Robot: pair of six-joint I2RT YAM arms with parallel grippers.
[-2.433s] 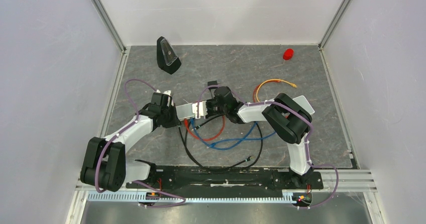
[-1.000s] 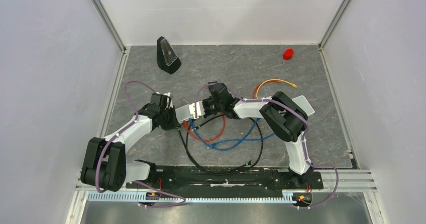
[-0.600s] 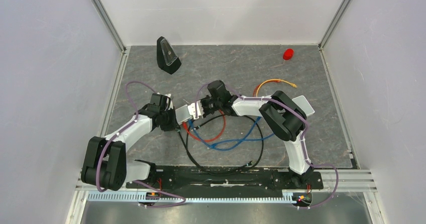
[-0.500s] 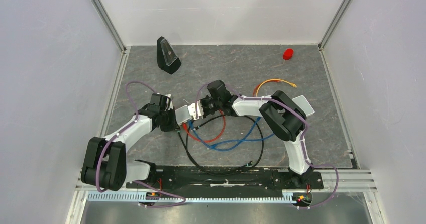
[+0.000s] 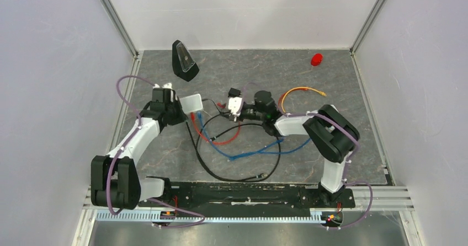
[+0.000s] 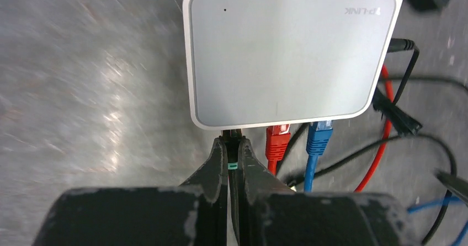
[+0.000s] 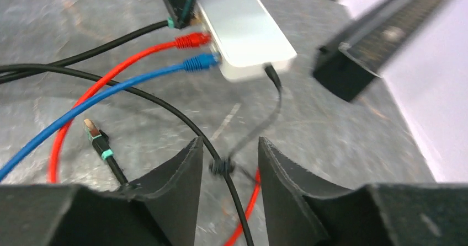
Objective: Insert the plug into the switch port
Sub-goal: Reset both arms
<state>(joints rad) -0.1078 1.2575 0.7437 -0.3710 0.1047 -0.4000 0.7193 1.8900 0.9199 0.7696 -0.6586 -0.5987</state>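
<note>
Plug (image 7: 171, 22) w/ a green band is pinched in the left pincer (image 6: 232, 142), whose fingers are pressed tight together on it. In the left wrist view it's at frame centre, touching the lower edge of the grey-white box (image 6: 292, 53). The port itself is hidden, so can't tell how deep the plug sits. Red plug (image 6: 277, 141) & blue plug (image 6: 320, 135) sit in that same edge, just to the right. In the top view the box is centre-left, w/ the black wedge (image 5: 184, 60) above it. Right pincer (image 7: 227, 144) is well apart from the box, fingers spread, w/ a black cable (image 7: 219, 166) passing loose btwn them. Spare plug (image 7: 91, 129) lies on the table (image 7: 49, 14), lower left of the right wrist view.
</note>
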